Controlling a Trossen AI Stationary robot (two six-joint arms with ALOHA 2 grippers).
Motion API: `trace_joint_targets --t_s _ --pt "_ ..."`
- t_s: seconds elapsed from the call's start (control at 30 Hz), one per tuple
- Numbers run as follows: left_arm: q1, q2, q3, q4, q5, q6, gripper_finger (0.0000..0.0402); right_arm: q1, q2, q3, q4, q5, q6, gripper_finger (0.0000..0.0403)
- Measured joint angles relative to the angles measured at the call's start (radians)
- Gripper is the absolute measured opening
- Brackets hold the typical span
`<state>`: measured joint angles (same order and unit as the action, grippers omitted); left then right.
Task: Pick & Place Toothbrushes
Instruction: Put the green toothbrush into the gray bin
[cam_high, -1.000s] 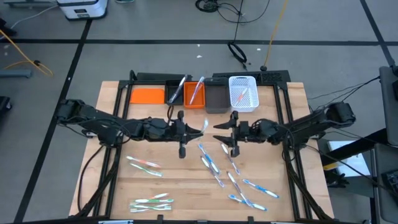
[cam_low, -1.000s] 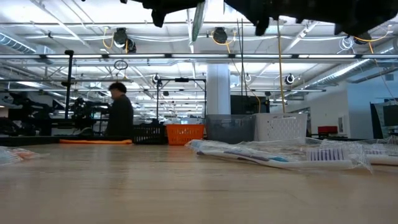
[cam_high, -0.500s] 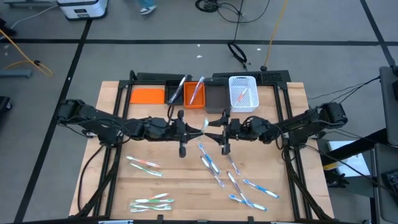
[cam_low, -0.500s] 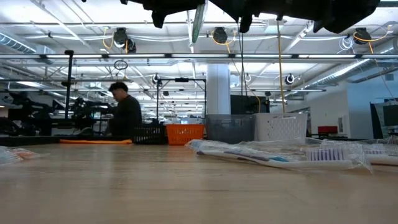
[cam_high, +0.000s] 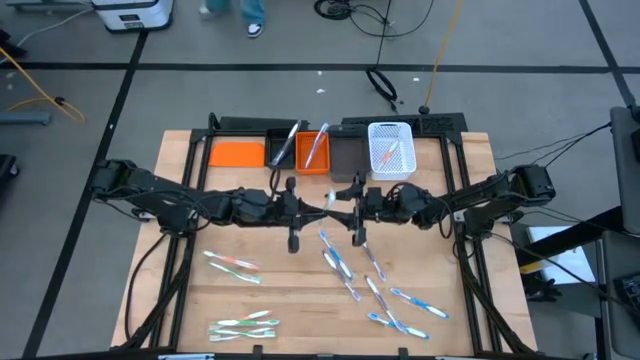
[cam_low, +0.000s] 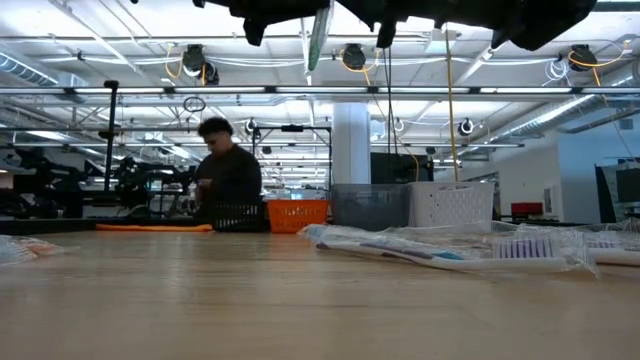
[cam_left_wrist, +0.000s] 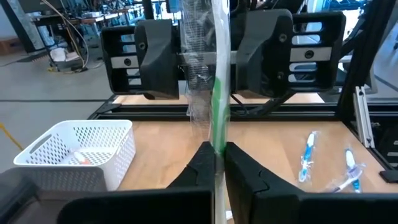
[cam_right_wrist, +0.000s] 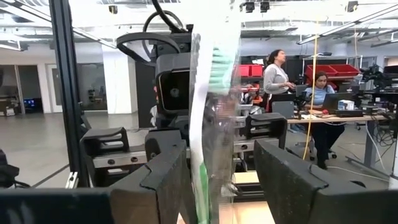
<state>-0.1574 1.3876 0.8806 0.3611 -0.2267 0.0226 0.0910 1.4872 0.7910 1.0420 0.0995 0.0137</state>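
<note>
A green toothbrush in a clear wrapper (cam_left_wrist: 216, 93) stands upright in the air over the table's middle, and my left gripper (cam_left_wrist: 217, 163) is shut on it. My right gripper (cam_right_wrist: 217, 186) faces it from the table's right, open. Its two fingers (cam_left_wrist: 158, 56) stand on either side of the wrapped toothbrush (cam_right_wrist: 214, 124). In the high view the two grippers meet at the toothbrush (cam_high: 328, 203). More toothbrushes lie flat on the table: green and pink ones (cam_high: 232, 265) at the near left, blue ones (cam_high: 340, 262) at the near right. My left gripper pinches the wrapped toothbrush at its green handle (cam_left_wrist: 217, 140) between its two fingers. They come level from the table's left and lie across the handle. The toothbrush stands upright, well clear of the table, its lower end (cam_low: 314, 60) hanging free.
Along the far edge stand an orange flat piece (cam_high: 237, 153), a black bin (cam_high: 283, 148) and an orange bin (cam_high: 315, 150) with toothbrushes in them, a grey bin (cam_high: 348, 158) and a white basket (cam_high: 391, 150). A person (cam_low: 228, 170) is behind the table.
My right gripper has moved toward the table's left, up to my left gripper, and its open fingers now stand around the held toothbrush. The toothbrush has stayed upright in the same place. A person behind the table has walked to the right.
</note>
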Motion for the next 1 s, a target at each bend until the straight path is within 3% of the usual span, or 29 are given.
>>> trace_joint_targets --t_s 0.17,0.43,0.63,1.0 --pt "0.000 0.000 0.000 0.000 -0.001 0.000 0.0023 0.000 0.000 0.000 0.001 0.000 0.000 0.0148" --pt "0.000 0.000 0.000 0.001 -0.011 -0.002 0.0016 0.000 0.000 0.000 0.001 -0.036 -0.021 0.0015" --pt "0.000 0.000 0.000 0.001 -0.010 -0.001 0.0015 0.000 0.000 0.000 0.001 -0.047 -0.021 0.0008" --pt "0.000 0.000 0.000 0.005 -0.036 -0.007 0.0104 -0.001 0.000 -0.001 -0.020 -0.044 -0.025 0.0008"
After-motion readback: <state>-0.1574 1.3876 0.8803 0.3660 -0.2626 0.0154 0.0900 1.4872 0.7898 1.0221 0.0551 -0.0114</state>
